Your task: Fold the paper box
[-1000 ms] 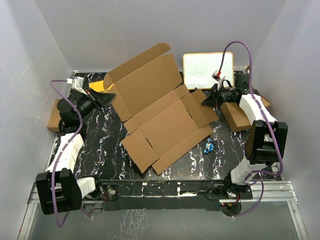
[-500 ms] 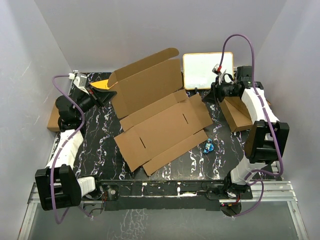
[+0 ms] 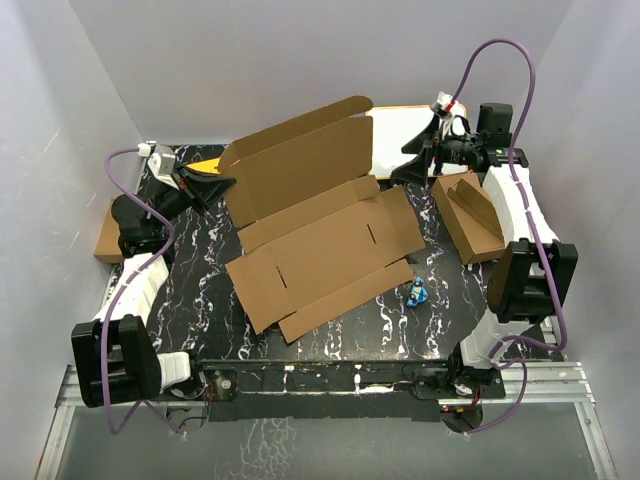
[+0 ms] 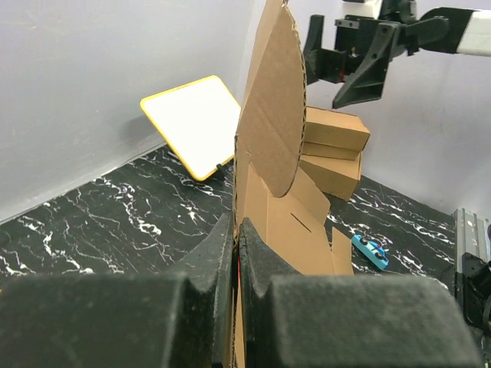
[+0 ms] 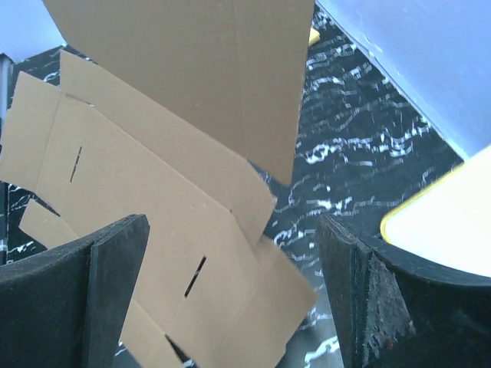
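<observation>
The paper box [image 3: 320,250] is a big brown die-cut cardboard sheet in the middle of the black marble table. Its front panels lie flat and its back panel [image 4: 268,138] stands up, tilted. My left gripper [image 3: 222,183] is shut on the left edge of that raised panel; in the left wrist view the cardboard runs between the closed fingers [image 4: 236,230]. My right gripper [image 3: 410,160] hangs open above the back right of the table, apart from the box. Its wrist view looks down on the sheet [image 5: 153,176] between wide-spread fingers [image 5: 232,226].
A smaller brown cardboard box [image 3: 470,215] sits at the right under the right arm. A white board with a yellow rim [image 3: 405,125] lies at the back. A blue toy car [image 3: 418,294] lies by the box's front right corner. Brown cardboard [image 3: 107,230] sits off the left edge.
The right gripper let go of the box's right flap, opened wide and rose toward the back. The flat panels settled onto the table. The left gripper kept its hold as the back panel rose.
</observation>
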Action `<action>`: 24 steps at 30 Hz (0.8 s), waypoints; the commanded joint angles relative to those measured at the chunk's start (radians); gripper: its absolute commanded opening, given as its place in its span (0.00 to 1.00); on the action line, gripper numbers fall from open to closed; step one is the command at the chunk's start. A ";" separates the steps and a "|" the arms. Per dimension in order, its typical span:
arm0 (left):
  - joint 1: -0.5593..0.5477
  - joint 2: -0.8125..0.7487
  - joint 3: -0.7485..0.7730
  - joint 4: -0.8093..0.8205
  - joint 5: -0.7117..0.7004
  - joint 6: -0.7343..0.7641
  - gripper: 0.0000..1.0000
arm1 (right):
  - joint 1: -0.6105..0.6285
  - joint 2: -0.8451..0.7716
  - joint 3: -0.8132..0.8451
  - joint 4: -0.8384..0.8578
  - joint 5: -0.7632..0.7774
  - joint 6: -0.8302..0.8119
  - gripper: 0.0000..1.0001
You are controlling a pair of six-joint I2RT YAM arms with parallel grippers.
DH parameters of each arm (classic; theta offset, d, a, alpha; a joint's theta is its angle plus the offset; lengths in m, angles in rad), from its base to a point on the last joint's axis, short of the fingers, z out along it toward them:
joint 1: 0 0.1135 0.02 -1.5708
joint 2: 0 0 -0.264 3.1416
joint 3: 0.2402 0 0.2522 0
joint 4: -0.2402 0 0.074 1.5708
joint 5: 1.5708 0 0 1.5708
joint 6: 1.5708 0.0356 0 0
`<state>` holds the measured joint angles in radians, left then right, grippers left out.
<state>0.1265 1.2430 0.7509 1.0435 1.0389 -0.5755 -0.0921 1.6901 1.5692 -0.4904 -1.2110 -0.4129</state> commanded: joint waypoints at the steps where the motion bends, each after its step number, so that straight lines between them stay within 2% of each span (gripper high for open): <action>1: -0.012 -0.007 0.044 0.118 0.035 -0.018 0.00 | 0.016 0.063 0.067 0.273 -0.144 0.126 1.00; 10: -0.031 -0.010 0.047 0.147 0.059 -0.050 0.00 | 0.079 0.151 0.146 0.370 -0.169 0.237 0.99; 24: -0.049 -0.008 0.050 0.155 0.079 -0.072 0.00 | 0.118 0.191 0.208 0.385 -0.219 0.236 0.67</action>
<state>0.0860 1.2430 0.7593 1.1416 1.0992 -0.6403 0.0071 1.8645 1.7336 -0.1699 -1.3769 -0.1604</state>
